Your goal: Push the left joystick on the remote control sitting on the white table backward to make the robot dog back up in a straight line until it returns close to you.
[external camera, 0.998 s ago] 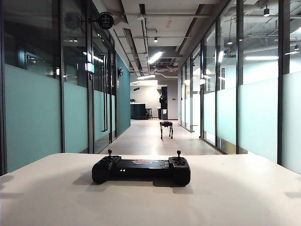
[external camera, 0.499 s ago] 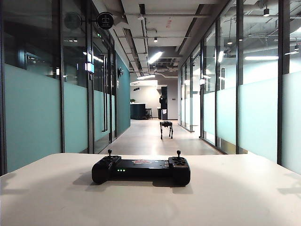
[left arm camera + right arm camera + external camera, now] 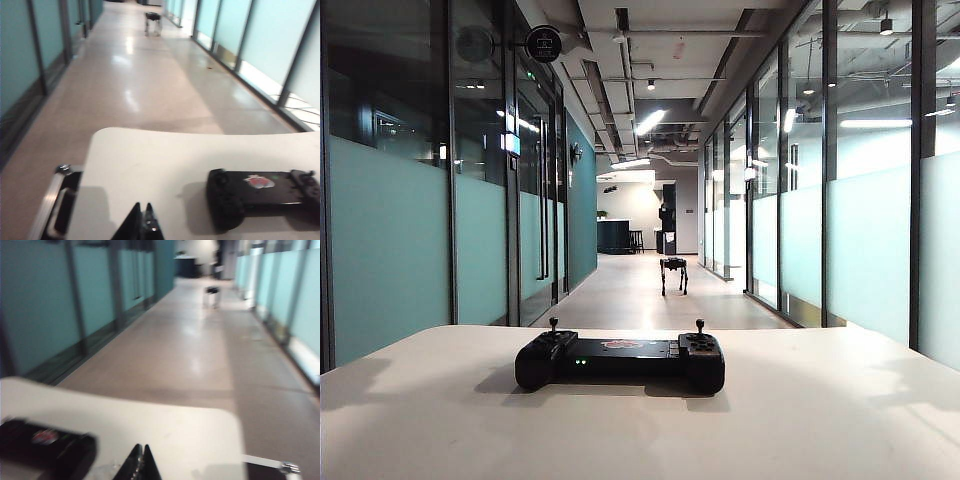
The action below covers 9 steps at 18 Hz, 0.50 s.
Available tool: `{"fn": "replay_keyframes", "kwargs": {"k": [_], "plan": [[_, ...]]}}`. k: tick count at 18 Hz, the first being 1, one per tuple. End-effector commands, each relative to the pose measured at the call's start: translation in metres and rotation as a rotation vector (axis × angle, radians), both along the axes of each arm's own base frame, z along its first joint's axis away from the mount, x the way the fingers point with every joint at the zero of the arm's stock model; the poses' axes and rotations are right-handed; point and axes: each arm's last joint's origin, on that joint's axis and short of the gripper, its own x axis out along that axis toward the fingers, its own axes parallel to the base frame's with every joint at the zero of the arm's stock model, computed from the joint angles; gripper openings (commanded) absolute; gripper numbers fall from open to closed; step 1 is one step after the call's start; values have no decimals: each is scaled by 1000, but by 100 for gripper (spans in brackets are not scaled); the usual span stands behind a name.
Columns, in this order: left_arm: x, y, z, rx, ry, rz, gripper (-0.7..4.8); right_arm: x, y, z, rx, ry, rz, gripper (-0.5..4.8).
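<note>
The black remote control (image 3: 620,361) lies across the middle of the white table (image 3: 820,425). Its left joystick (image 3: 553,325) and right joystick (image 3: 700,327) both stand upright and untouched. The robot dog (image 3: 673,272) stands far down the corridor. Neither gripper shows in the exterior view. My left gripper (image 3: 142,204) is shut and empty above the table, short of the remote control (image 3: 260,192) and off its left end. My right gripper (image 3: 141,445) is shut and empty too, beside the other end of the remote control (image 3: 45,446). The sticks are too blurred to make out in both wrist views.
Frosted glass walls (image 3: 390,240) line both sides of the long corridor floor (image 3: 650,300). The table's rounded far edge (image 3: 165,131) lies just beyond the controller. A metal-framed part (image 3: 55,205) sits off the table's left side and another (image 3: 272,463) off its right.
Arm shadows have spread further onto the table from both side edges. The remote control and the robot dog have not moved.
</note>
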Motion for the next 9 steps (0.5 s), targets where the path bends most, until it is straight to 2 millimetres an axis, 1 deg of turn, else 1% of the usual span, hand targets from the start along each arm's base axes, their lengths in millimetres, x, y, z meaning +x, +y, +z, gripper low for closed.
{"fn": "replay_keyframes", "kwargs": {"k": [1, 5, 9], "plan": [[12, -4, 7, -1, 21, -33, -5, 7, 10, 3, -5, -27, 43, -6], [32, -9, 10, 4, 107, -73, -5, 15, 24, -2, -8, 7, 83, -6], [56, -14, 13, -4, 144, -161, -5, 24, 38, -9, -21, 49, 134, -6]]}}
